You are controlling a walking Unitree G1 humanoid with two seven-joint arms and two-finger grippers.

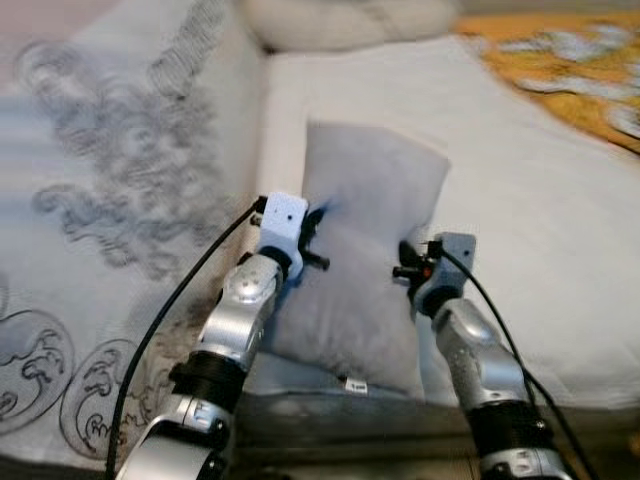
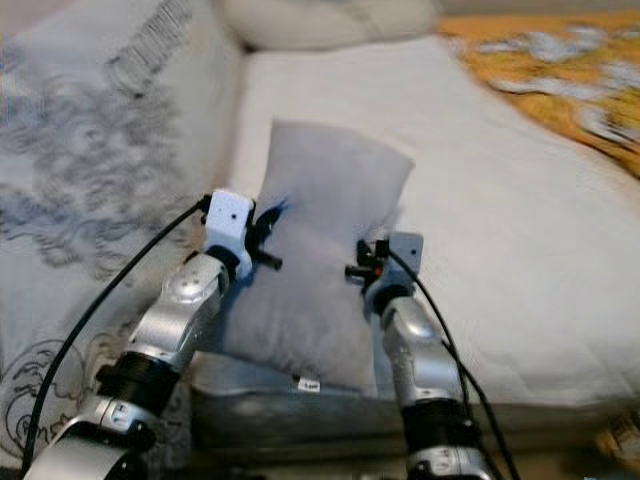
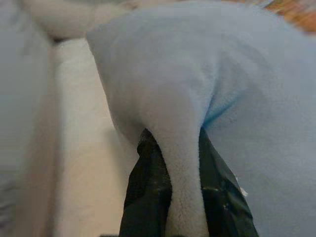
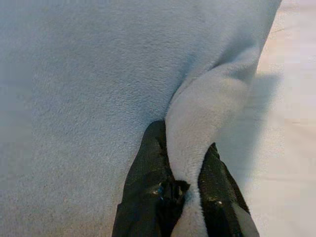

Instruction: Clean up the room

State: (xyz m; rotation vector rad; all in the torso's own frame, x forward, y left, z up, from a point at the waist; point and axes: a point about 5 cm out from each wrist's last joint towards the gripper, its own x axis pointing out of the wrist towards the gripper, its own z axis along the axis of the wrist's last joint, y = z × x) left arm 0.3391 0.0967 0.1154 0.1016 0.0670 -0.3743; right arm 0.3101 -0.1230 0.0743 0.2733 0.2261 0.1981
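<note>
Pillow-carrying, we judge: our left gripper [image 3: 185, 197] and right gripper [image 4: 185, 197] each pinch a fold of the soft pale-grey fleece pillow [image 1: 365, 250], one per side to keep it level over the white-covered bed [image 1: 540, 220].

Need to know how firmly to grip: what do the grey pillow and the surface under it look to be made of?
The pillow looks like soft matte fleece: fuzzy nap, folds bunched in the left hand and right hand. The white surface looks like smooth woven cloth, probably a sheet.
</note>
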